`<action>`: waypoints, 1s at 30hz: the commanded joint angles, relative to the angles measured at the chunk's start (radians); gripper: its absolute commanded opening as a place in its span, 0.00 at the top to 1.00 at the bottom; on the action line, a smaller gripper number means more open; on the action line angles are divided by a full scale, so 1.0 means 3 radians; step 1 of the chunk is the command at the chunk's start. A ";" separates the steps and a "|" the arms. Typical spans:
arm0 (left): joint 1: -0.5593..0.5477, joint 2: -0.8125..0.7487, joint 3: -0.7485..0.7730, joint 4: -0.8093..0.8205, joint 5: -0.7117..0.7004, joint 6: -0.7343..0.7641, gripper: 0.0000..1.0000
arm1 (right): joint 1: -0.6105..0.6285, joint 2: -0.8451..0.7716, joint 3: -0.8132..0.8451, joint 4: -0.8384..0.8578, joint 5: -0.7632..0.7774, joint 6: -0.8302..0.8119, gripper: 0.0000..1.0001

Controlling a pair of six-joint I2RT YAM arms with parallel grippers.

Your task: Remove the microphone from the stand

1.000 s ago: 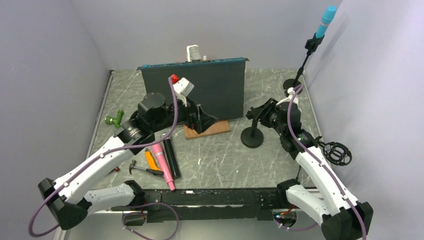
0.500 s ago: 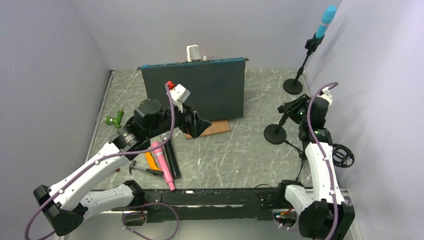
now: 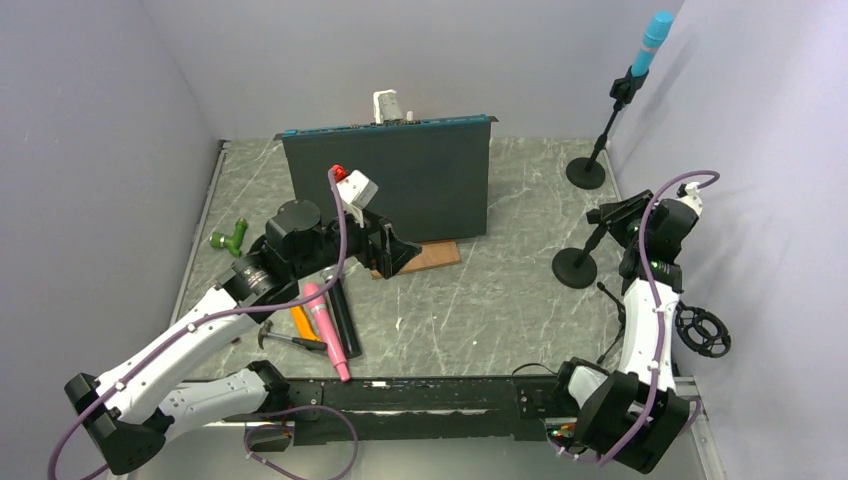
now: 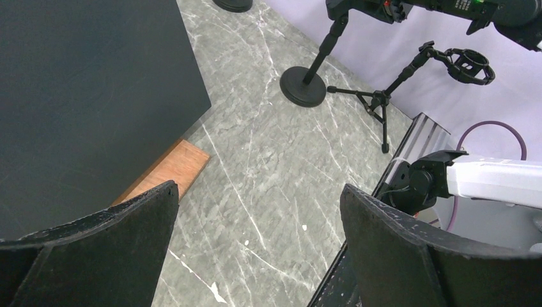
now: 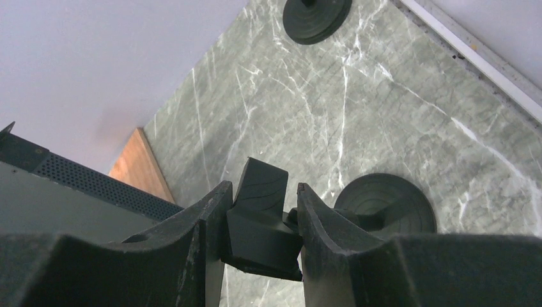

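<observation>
Showing a pink microphone [image 3: 328, 330] lying flat on the table [image 3: 470, 310] by a hammer [image 3: 285, 340]. Hovering the left gripper [image 4: 259, 190] over marble beside a dark panel [image 3: 400, 180], jaws gaping wide, gripping nothing. Pinching the black clip [image 5: 259, 224] atop a short stand [image 3: 575, 268] in the right gripper [image 5: 262, 192], jaws pressing against it. Leaving a blue microphone [image 3: 655, 40] sitting upright in the tall stand [image 3: 603, 135] at far right, well apart from both grippers.

My top camera sits high and well back from the round-base stand [image 3: 575, 268], looking down on it from afar. Left wrist camera looks across at the same stand, well apart. Right wrist camera looks down along it, very near. All three share it.
</observation>
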 commanded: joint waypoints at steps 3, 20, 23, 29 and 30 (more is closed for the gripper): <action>0.0010 -0.0042 0.0072 0.0081 -0.0108 0.0104 0.01 | -0.0061 0.0008 -0.0034 -0.0090 0.0183 -0.0268 0.82; 0.0013 0.0029 0.0516 -0.0075 -0.0227 0.0267 0.01 | -0.0053 -0.0056 0.0758 -0.0838 0.0665 -0.0786 0.00; 0.0026 -0.0023 0.0288 0.0014 -0.0293 0.0369 0.01 | -0.0020 0.0035 0.0920 -0.0819 0.0643 -0.0793 0.00; 0.0036 -0.0073 0.0236 -0.0028 -0.0364 0.0422 0.01 | 0.0433 0.0307 0.1338 -0.0594 0.1082 -0.0925 0.00; 0.0034 -0.0085 0.0226 -0.0021 -0.0366 0.0417 0.00 | 0.0551 0.0386 0.1404 -0.0487 0.1213 -0.1021 0.00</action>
